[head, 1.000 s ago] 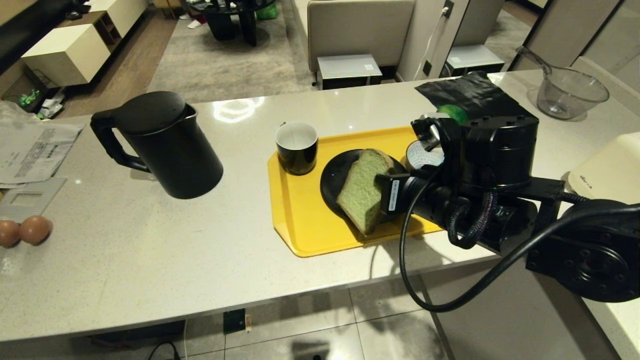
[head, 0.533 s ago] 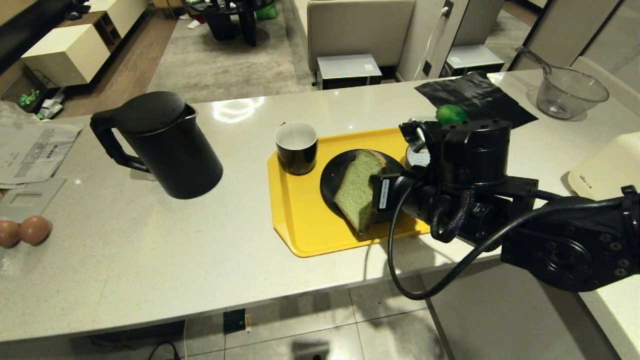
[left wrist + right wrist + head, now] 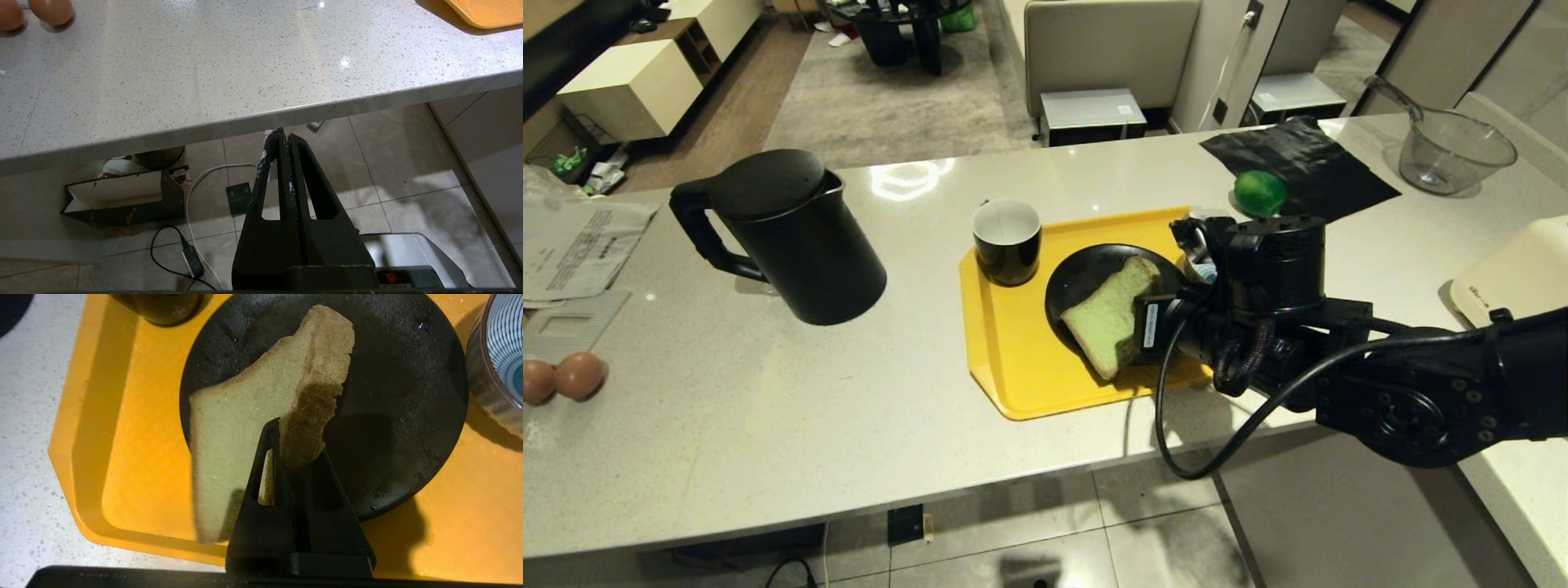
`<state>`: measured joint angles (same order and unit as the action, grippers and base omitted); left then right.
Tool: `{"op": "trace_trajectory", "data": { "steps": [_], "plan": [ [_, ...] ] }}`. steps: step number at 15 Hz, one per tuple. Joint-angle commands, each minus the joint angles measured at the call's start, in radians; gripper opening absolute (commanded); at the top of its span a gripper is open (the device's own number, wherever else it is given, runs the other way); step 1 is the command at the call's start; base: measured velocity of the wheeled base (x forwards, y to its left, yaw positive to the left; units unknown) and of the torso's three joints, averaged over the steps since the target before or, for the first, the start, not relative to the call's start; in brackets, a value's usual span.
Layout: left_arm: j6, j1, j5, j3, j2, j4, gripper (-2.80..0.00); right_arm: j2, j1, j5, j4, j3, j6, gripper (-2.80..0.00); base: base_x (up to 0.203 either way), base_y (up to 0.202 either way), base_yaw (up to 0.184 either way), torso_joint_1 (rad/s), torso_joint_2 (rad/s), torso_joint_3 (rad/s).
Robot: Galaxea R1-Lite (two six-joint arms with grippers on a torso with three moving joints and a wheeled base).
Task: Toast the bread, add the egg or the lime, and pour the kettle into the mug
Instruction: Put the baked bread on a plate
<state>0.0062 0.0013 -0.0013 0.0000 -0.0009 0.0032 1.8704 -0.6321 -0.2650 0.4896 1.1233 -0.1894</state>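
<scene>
The right gripper point(image 3: 288, 435) is clamped on one edge of the bread point(image 3: 253, 412), a soft, spongy square slice held tilted over the round matte black plate point(image 3: 392, 396) on the smooth yellow tray point(image 3: 1013, 359). The left gripper point(image 3: 284, 139) is pressed together, empty, below the speckled stone counter point(image 3: 204, 73).

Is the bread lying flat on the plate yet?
No. The right gripper holds the bread tilted on edge over the black plate.
</scene>
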Motion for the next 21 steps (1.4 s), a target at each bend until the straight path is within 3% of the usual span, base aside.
{"op": "trace_trajectory", "data": {
  "steps": [1,17,21],
  "plan": [
    [0.0,0.002,0.0,0.0,-0.001,0.0,-2.8,0.001,0.002,-0.003,0.003,-0.007,-0.001,-2.8,0.0,0.0,0.0,0.0,0.0,0.0],
    [0.0,0.0,0.0,0.0,-0.001,0.0,-2.8,0.035,0.058,-0.003,0.006,0.013,0.031,-2.8,0.0,0.0,0.0,0.0,0.0,0.0],
    [0.0,0.0,0.0,0.0,-0.001,-0.001,-2.8,0.045,0.069,-0.004,0.085,-0.003,0.077,-2.8,0.0,0.0,0.0,0.0,0.0,0.0]
  ]
}}
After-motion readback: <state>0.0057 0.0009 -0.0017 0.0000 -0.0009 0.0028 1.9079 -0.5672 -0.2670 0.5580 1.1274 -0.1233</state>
